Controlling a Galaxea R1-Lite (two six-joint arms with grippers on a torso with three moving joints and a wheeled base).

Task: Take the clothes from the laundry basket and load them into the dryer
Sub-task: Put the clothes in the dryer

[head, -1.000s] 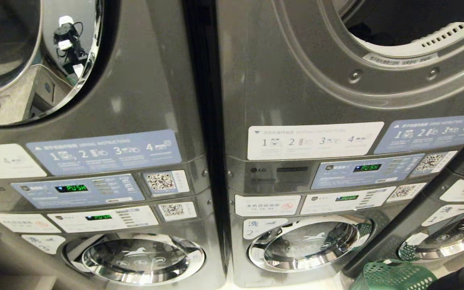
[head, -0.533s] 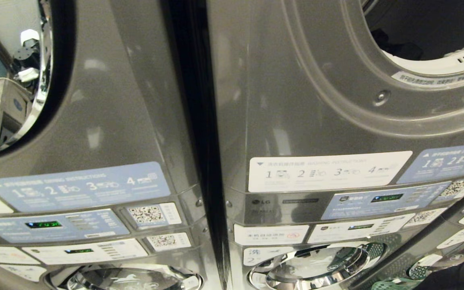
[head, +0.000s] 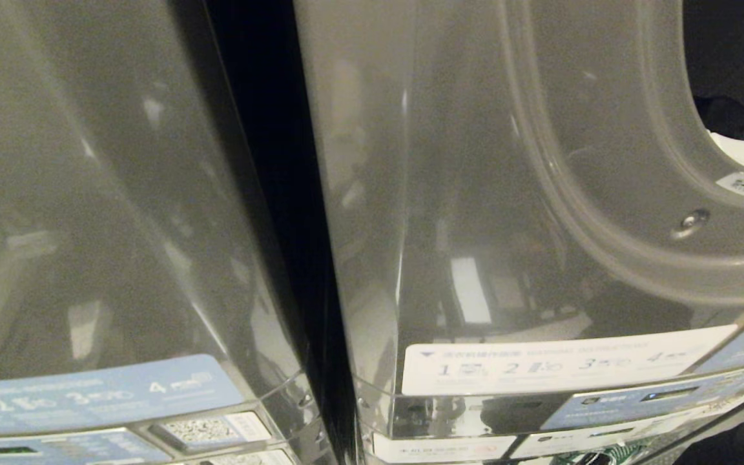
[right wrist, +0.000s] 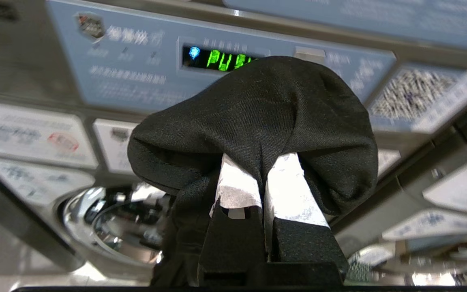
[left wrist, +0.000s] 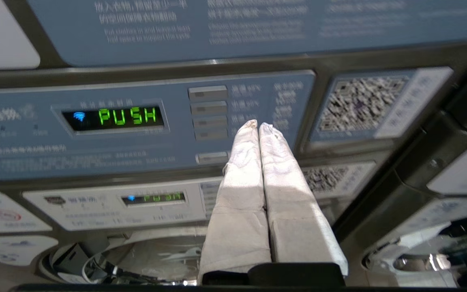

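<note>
My right gripper (right wrist: 262, 160) is shut on a black garment (right wrist: 266, 109), which drapes over its white-wrapped fingers (right wrist: 294, 190) and hides the tips. It hangs in front of the right machine's control panel (right wrist: 136, 61). The same garment's edge shows low in the head view's right corner (head: 737, 447). The dryer's open round port (head: 604, 194) is at the head view's upper right, with something dark inside (head: 724, 115). A bit of green laundry basket (right wrist: 358, 266) shows low down. My left gripper (left wrist: 258, 125) is shut and empty before the left machine's panel (left wrist: 112, 117).
Two stacked grey machines stand side by side with a dark gap (head: 268, 194) between them. Instruction stickers (head: 559, 365) and lit displays cover their middle bands. Chrome washer doors (right wrist: 116, 227) sit below the panels, close in front of both grippers.
The whole head view has slid downward and grown larger: the camera has risen and come closer to the machines. The panels now sit at the bottom edge and the dryer port at the right.
</note>
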